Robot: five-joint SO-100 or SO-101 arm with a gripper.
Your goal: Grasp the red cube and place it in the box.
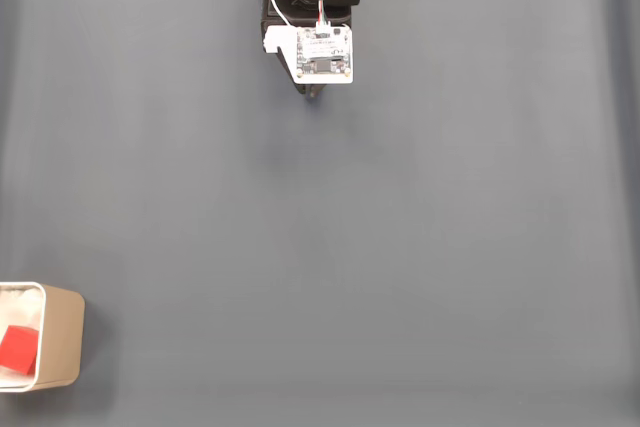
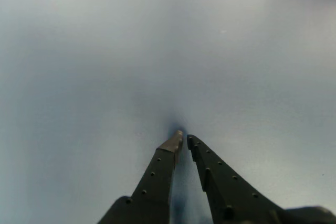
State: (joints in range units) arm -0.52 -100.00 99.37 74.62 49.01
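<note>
The red cube (image 1: pixel 18 349) lies inside the beige box (image 1: pixel 66 335) at the lower left corner of the fixed view, resting on its white interior. The arm sits folded at the top centre of that view, far from the box, with a white circuit board on top hiding most of the gripper (image 1: pixel 314 93). In the wrist view the gripper (image 2: pixel 184 139) points down at the bare grey mat, its two black fingers nearly touching at the tips, with nothing between them.
A grey mat (image 1: pixel 400 247) covers the whole table. Its far edge runs along the top of the fixed view, beside the arm's base. The box is cut off by the left edge of that view.
</note>
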